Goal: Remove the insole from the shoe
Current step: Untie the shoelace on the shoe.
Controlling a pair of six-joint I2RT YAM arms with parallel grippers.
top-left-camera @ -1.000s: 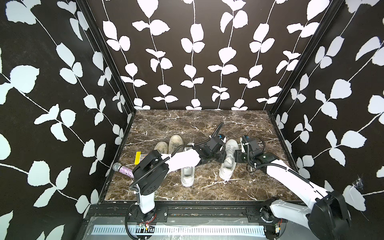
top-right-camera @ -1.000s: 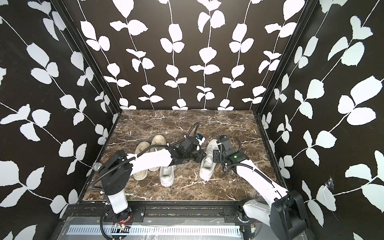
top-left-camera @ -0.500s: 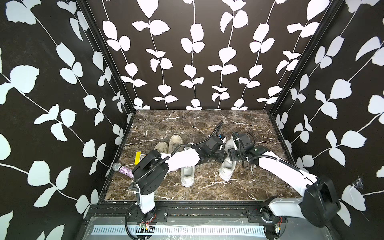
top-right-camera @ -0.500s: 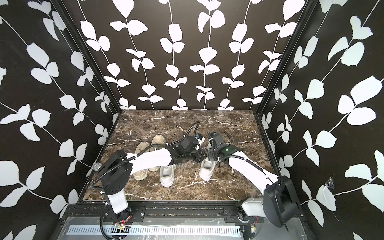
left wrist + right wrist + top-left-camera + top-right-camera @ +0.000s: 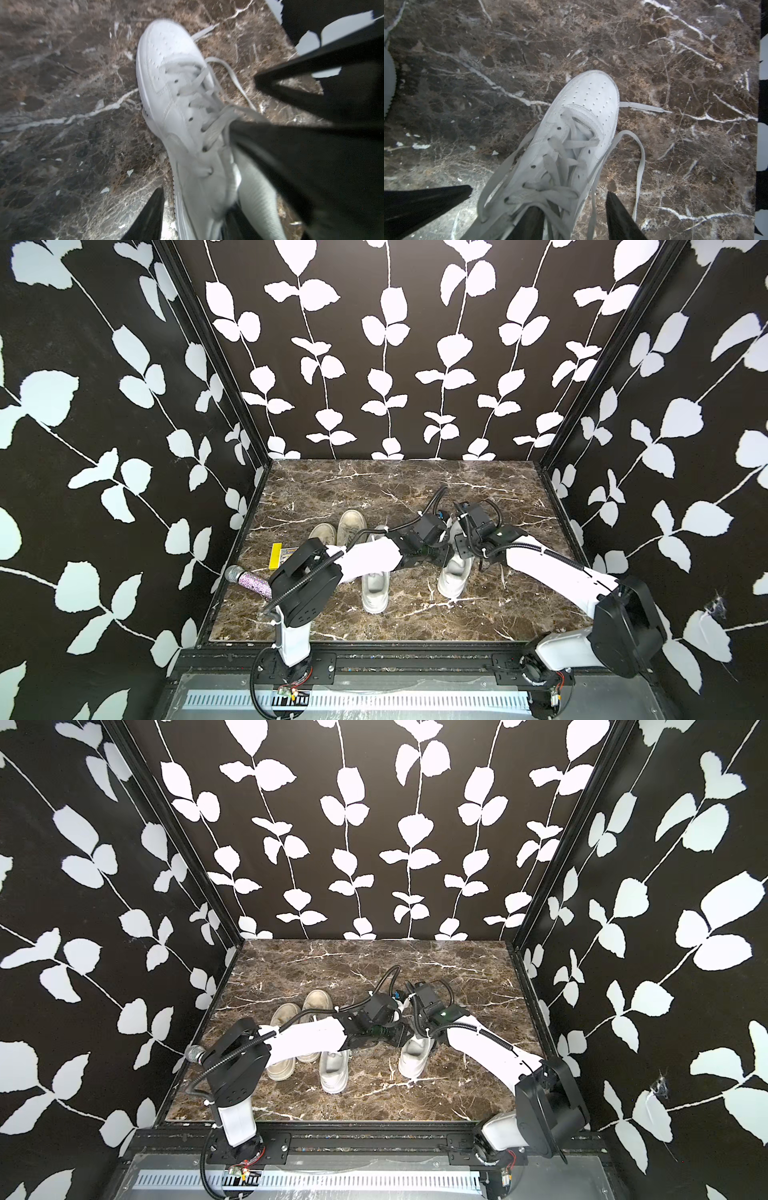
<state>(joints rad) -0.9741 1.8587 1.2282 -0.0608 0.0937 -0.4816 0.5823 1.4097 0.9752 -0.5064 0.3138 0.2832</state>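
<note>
Top views: smooth white leather shoe (image 5: 451, 585) on veined brown marble table (image 5: 374, 489) — just right of its twin (image 5: 375, 593).
Left wrist: left gripper (image 5: 195, 199) unclenched, astride the collar wall; pebbled grey insole (image 5: 257, 197) inside.
Right wrist: right gripper (image 5: 572, 200) spread — straddling the laced side.

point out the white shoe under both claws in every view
In a top view: shoe right of centre, the right-hand of the two white ones, far end covered.
In a top view: shoe in the same spot, far end covered.
Left wrist: shoe through the middle, toe away from the camera.
Right wrist: shoe at centre, toe away.
Shared landmark: the white-veined marble table.
</note>
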